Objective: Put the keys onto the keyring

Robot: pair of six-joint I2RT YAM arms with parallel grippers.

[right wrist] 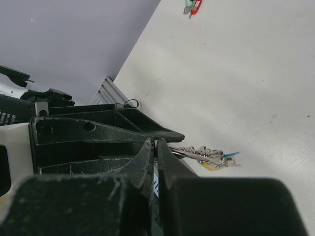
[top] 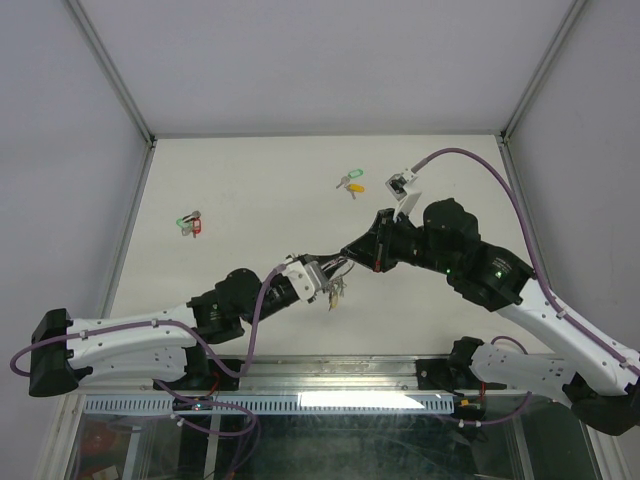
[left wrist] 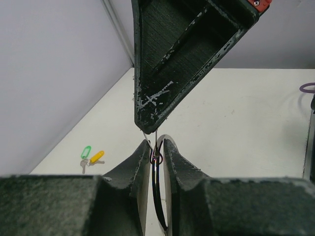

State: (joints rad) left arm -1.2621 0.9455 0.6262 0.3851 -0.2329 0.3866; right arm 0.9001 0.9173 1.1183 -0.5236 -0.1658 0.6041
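The keys with a green and a yellow tag (top: 350, 183) lie on the white table at the back centre; they also show in the left wrist view (left wrist: 91, 157). My left gripper (top: 328, 288) (left wrist: 156, 147) is part open around the keyring (left wrist: 156, 189), a dark wire ring seen edge-on between its pads. A bunch of small keys with blue and yellow bits (right wrist: 209, 155) (top: 339, 294) hangs from it. My right gripper (top: 347, 265) (right wrist: 156, 147) meets the left tip to tip and is shut on a thin wire linked to the ring's top. Its finger (left wrist: 167, 64) fills the upper left wrist view.
A second pair of keys with green and red tags (top: 190, 223) (right wrist: 192, 6) lies at the left of the table. Grey walls with metal frame posts (top: 120, 90) enclose the table on three sides. A purple cable (top: 520, 215) loops over the right arm.
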